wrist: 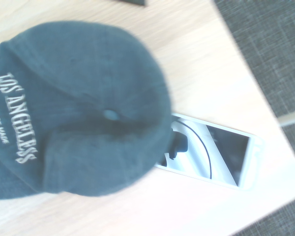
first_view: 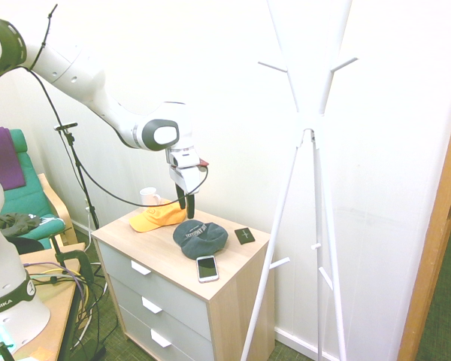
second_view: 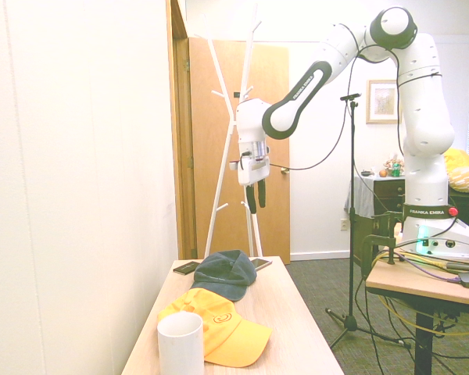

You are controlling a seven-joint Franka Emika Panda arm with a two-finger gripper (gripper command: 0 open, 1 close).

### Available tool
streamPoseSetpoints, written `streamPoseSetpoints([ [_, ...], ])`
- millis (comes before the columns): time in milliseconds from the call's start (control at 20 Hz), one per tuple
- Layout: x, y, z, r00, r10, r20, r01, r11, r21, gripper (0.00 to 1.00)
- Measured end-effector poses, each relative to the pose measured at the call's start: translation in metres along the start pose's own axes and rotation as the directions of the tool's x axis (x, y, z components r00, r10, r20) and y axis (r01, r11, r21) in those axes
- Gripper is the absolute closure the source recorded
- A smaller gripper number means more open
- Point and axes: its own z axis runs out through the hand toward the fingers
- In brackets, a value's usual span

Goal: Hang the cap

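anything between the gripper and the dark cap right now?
Nothing: in the second exterior view only open air separates the open gripper from the dark cap on the dresser top.

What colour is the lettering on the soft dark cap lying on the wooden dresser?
Pale, off-white lettering on the dark blue-grey fabric cap; it shows best in the wrist view.
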Motion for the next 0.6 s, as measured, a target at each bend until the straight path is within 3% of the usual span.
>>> streamPoseSetpoints([
  [500,-0.015,-0.063,0.077,0.996,-0.081,-0.045,0.082,0.996,0.024,0.0],
  [550,-0.016,-0.067,0.084,0.995,-0.089,-0.051,0.09,0.996,0.022,1.0],
  [600,-0.017,-0.072,0.09,0.994,-0.096,-0.055,0.097,0.995,0.013,1.0],
])
